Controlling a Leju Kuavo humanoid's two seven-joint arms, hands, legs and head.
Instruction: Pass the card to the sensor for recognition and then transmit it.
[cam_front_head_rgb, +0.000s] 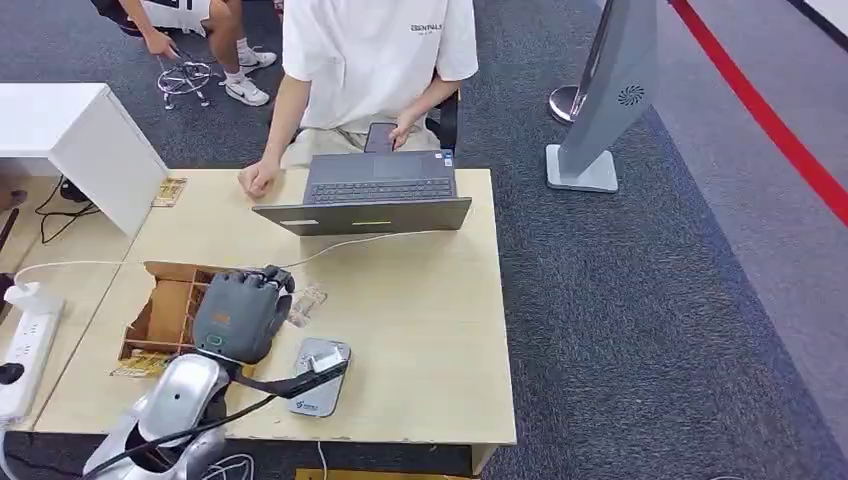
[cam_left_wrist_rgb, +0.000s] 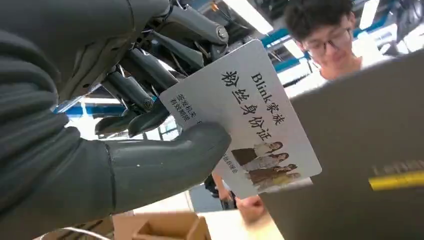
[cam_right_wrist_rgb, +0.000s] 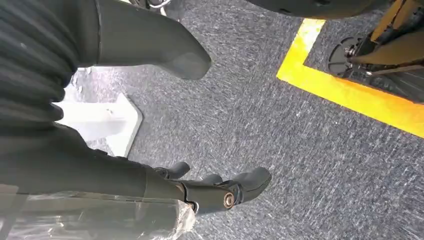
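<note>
Our left hand (cam_front_head_rgb: 242, 312) hovers over the table (cam_front_head_rgb: 420, 340), between the wooden box (cam_front_head_rgb: 168, 312) at its 9 o'clock and the grey sensor (cam_front_head_rgb: 318, 375) at about its 5 o'clock, near but not touching. In the left wrist view the card (cam_left_wrist_rgb: 250, 117) is pinched between our thumb (cam_left_wrist_rgb: 165, 160) and the darker fingers (cam_left_wrist_rgb: 145, 85), its long axis slanting from upper left to lower right toward the laptop (cam_front_head_rgb: 375, 195), with the person (cam_front_head_rgb: 375, 60) at about 1 o'clock. We judge the coming move must swing the card's free end back down onto the sensor. Our right hand (cam_right_wrist_rgb: 125, 150) hangs over carpet, fingers loosely apart, holding nothing.
</note>
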